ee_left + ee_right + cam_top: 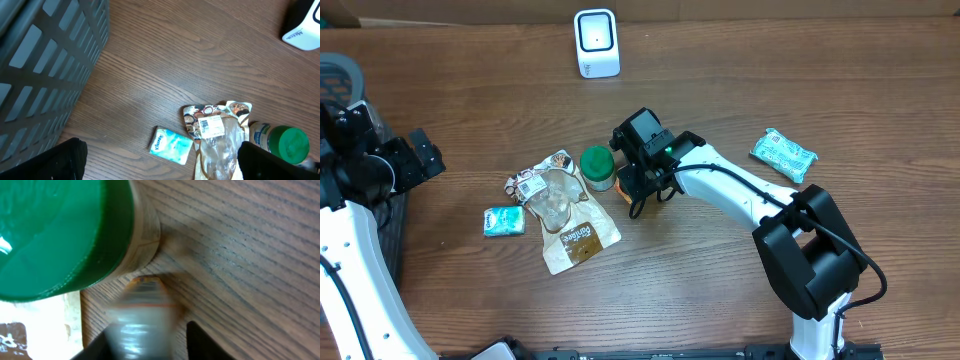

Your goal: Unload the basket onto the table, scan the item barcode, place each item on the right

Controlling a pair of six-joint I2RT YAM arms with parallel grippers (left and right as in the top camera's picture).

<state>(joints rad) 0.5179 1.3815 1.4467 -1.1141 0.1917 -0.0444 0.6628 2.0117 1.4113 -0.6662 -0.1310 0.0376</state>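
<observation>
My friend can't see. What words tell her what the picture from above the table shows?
A white robot arm's black right gripper reaches down beside a green-lidded jar in the middle of a brown wooden table. Nearby lie a crinkled clear snack bag, two small teal packets and a white boxy scanner.

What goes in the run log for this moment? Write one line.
left gripper: open | right gripper: straddling small orange-and-silver packet | beside green-lidded jar

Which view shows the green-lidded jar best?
Overhead: the green-lidded jar shows whole, lid and body, beside the clear snack pouch. The left wrist view catches it at the lower right edge, partly cut off. The right wrist view shows only part of its lid and side, very close.
</observation>
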